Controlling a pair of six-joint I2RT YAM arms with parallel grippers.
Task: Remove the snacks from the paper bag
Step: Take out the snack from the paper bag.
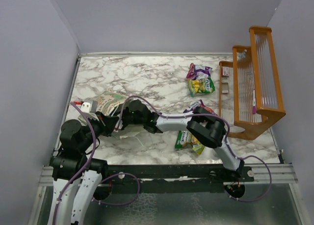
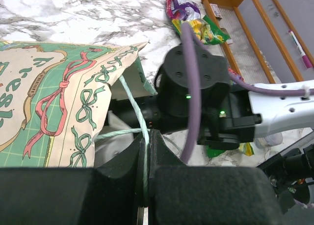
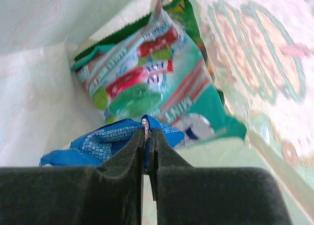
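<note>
- The left fingers (image 2: pixel 152 142) are pinched together on the string handle (image 2: pixel 132 107), a thin pale-green cord, at the bottom middle of the left wrist view.
- The paper bag (image 1: pixel 105 103) lies on its side at the left of the marble counter (image 1: pixel 147 72) in the top view. It's mint green with a cream ornate panel.
- The right arm (image 1: pixel 171 123) stretches across from the lower right of the top view, and its tip is tucked into the bag's mouth.
- The right fingers (image 3: pixel 153 139) are inside the bag, clamped on the crinkly edge of a blue packet (image 3: pixel 108 141) in the lower middle of the right wrist view.
- Just past that there's a teal mint packet (image 3: pixel 152 72) with red and green print, lying against the bag's white inside.
- Already out on the counter is a purple and yellow-green pair (image 1: pixel 200 80) at upper right.
- More packets (image 1: pixel 189 139) sit by the right arm's elbow.
- A wooden rack (image 1: pixel 257 82) stands along the right edge.
</note>
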